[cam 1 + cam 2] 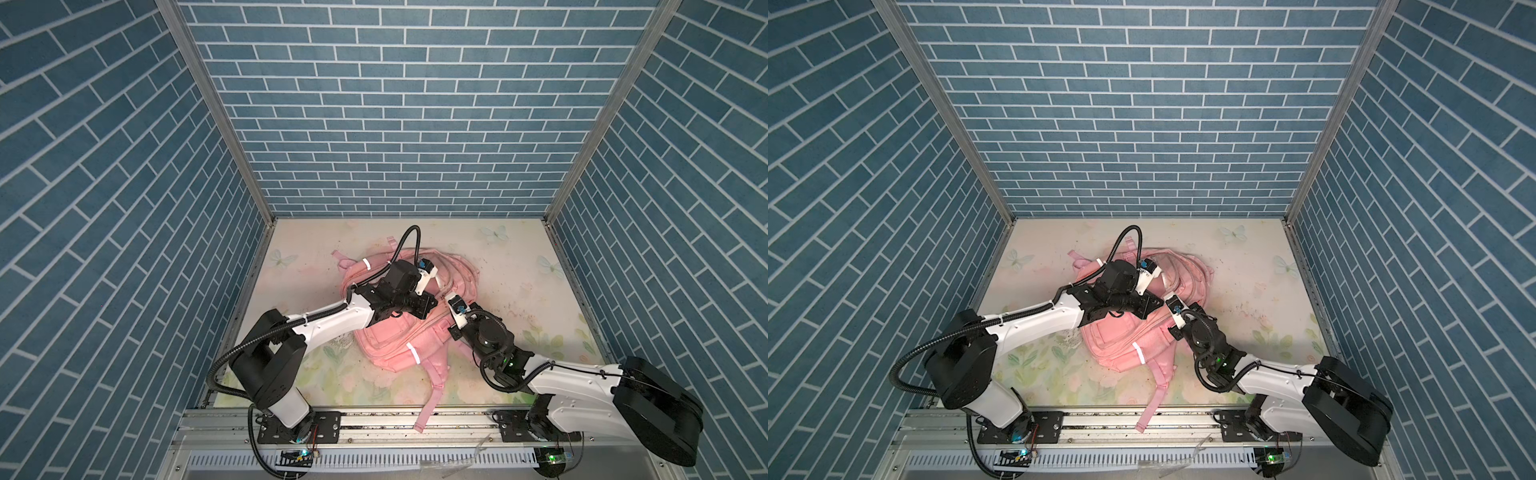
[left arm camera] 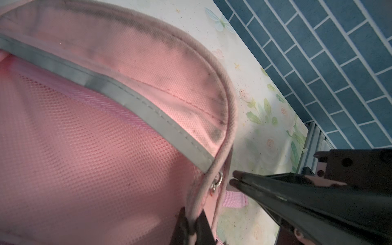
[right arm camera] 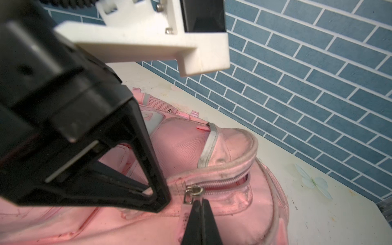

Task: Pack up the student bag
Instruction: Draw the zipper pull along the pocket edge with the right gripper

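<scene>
Pink student bag [image 1: 399, 345], apparent unzipping step: left gripper [image 2: 192, 220] pinches the piped rim [image 2: 231, 118]; right gripper [image 3: 199, 204], pressed together at the zip pull [image 3: 192, 194], should next drag it.

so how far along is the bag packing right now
Early. Done: the student bag lies on the table, and its zip shows a short gap. In hand: the left gripper pinches the bag's piped rim, and the right gripper is shut right at the zipper pull; whether it grips it is unclear. Left: opening the pocket wide and loading it; no items to pack are in view.
</scene>
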